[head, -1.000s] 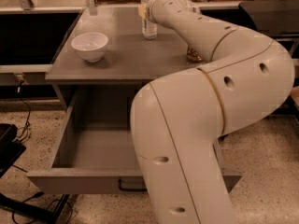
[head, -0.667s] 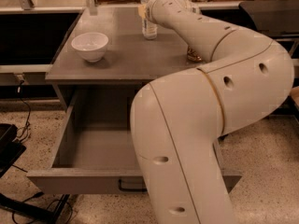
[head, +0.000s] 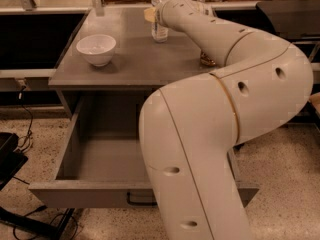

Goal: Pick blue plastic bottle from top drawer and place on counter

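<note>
The blue plastic bottle (head: pixel 159 30) stands upright at the back of the counter (head: pixel 130 61), its white cap near the top edge of the view. My gripper (head: pixel 155 15) is at the end of my white arm, right at the bottle's upper body and mostly hidden behind my own wrist. The top drawer (head: pixel 90 196) is pulled wide open below the counter. The part of its floor that shows is bare; my arm hides its right side.
A white bowl (head: pixel 96 49) sits on the counter's left part. A gold-brown can (head: pixel 207 60) peeks out behind my arm at the counter's right. Black side tables flank the cabinet. Cables and a dark stand lie on the floor at the left.
</note>
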`<state>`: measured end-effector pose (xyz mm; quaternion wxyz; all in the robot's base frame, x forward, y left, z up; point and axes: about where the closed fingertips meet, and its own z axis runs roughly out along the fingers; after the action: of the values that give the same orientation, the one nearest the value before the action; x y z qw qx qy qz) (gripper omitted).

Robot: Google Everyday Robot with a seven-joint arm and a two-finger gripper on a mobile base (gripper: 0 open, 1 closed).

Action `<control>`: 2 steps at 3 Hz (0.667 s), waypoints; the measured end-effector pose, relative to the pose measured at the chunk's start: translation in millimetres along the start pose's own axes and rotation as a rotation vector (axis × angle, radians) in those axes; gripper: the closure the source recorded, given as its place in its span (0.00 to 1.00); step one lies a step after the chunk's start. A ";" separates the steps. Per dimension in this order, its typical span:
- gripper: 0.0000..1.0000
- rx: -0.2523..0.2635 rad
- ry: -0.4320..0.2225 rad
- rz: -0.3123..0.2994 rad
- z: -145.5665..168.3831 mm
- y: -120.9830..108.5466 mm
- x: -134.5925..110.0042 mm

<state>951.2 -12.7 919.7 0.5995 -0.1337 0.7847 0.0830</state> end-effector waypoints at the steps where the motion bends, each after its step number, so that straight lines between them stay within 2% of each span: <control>1: 0.00 0.000 0.000 0.000 0.0 0.0 0.0; 2: 0.00 0.000 0.000 0.000 0.0 0.0 0.0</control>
<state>951.2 -12.6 919.7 0.5995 -0.1337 0.7847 0.0831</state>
